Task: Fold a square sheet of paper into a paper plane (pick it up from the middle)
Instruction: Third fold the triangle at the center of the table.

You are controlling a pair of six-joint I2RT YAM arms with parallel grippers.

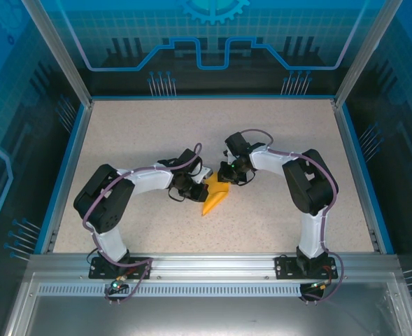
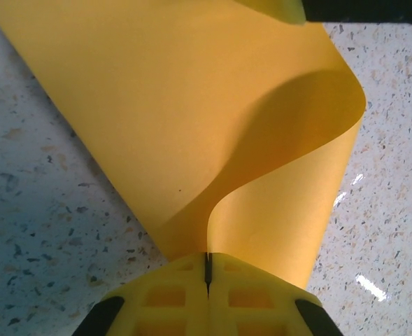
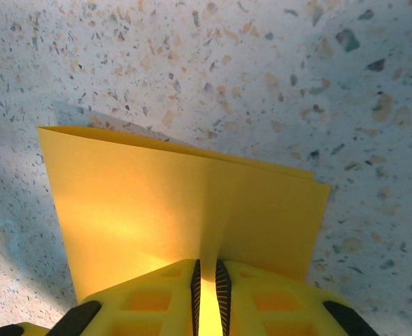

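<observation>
The square sheet of paper (image 1: pixel 215 198) is orange-yellow and folded. It lies mid-table between both arms and tapers to a point toward the near side. My left gripper (image 1: pixel 200 185) comes in from the left. In the left wrist view it (image 2: pixel 208 257) is shut on an edge of the sheet (image 2: pixel 192 105), which curls up in a loop to the right. My right gripper (image 1: pixel 224 176) comes in from the right. In the right wrist view its fingers stand slightly apart on the folded sheet (image 3: pixel 157 203), which lies flat in layers beyond the jaws. The paper plane is still unfinished.
The speckled beige tabletop (image 1: pixel 143 133) has a blue raised border (image 1: pixel 66 175) and clear enclosure walls. The aluminium base rail (image 1: pixel 212 262) with both arm mounts runs along the near edge.
</observation>
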